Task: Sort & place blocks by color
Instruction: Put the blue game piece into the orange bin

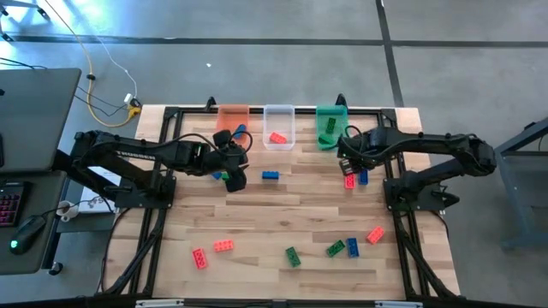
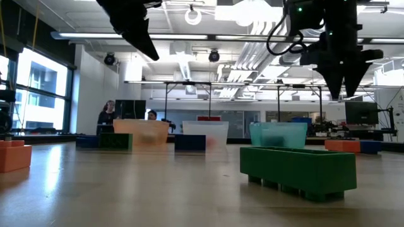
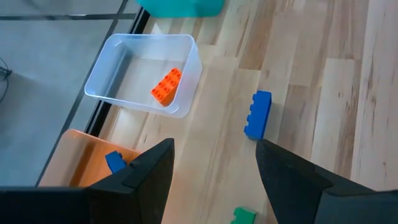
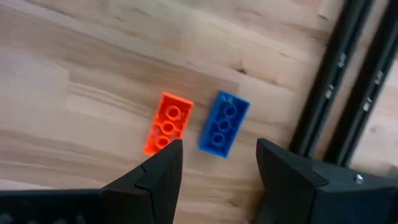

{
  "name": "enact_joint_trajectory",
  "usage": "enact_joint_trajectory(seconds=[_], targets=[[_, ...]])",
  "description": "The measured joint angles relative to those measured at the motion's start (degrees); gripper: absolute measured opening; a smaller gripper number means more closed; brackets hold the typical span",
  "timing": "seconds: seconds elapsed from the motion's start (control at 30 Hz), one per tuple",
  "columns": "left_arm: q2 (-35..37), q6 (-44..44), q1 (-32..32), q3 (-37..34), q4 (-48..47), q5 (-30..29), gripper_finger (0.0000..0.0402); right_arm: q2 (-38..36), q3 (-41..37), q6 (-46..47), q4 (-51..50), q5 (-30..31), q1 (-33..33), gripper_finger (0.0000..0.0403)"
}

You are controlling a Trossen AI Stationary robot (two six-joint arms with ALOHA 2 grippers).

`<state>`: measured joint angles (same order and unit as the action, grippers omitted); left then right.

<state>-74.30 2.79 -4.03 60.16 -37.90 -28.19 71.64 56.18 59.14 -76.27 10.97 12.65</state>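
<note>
My right gripper [image 4: 214, 167] hovers, jaws apart, over the blue block [image 4: 223, 124]; I'd centre, avoiding the red block [image 4: 166, 122]. Left gripper [image 3: 214, 168] jaws apart, empty.

From overhead you look straight down on the whole surface [image 1: 282, 222], with the clear bin [image 1: 278, 126] at its far edge. Your low camera sits at surface level, close behind a green block [image 2: 298, 169], facing level toward that clear bin [image 2: 206, 133] and the room beyond. Your left wrist camera looks steeply down from close range past the left hand [image 3: 214, 180]; it shares the clear bin [image 3: 146, 74]. Your right wrist camera hangs very near the boards over a red block [image 4: 168, 122] and a blue block [image 4: 223, 123], which the overhead view shows to the clear bin's right.
</note>
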Motion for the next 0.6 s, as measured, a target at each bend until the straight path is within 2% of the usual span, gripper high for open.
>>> enact_joint_trajectory(seconds=[0.27,0.47,0.6], targets=[[0.00,-0.66,0.00,0.02,0.01,0.49,0.0213,0.02,-0.11,-0.94,-0.85,-0.14,-2.73,0.0193],[0.00,-1.80,0.00,0.04,0.01,0.53,0.0213,0.03,-4.69,-0.62,-0.18,-0.79,-0.43,0.0193],[0.00,-1.97,0.00,0.04,-0.01,0.53,0.0213,0.03,-8.74,-1.38,2.19,-3.58,1.30,0.0193]])
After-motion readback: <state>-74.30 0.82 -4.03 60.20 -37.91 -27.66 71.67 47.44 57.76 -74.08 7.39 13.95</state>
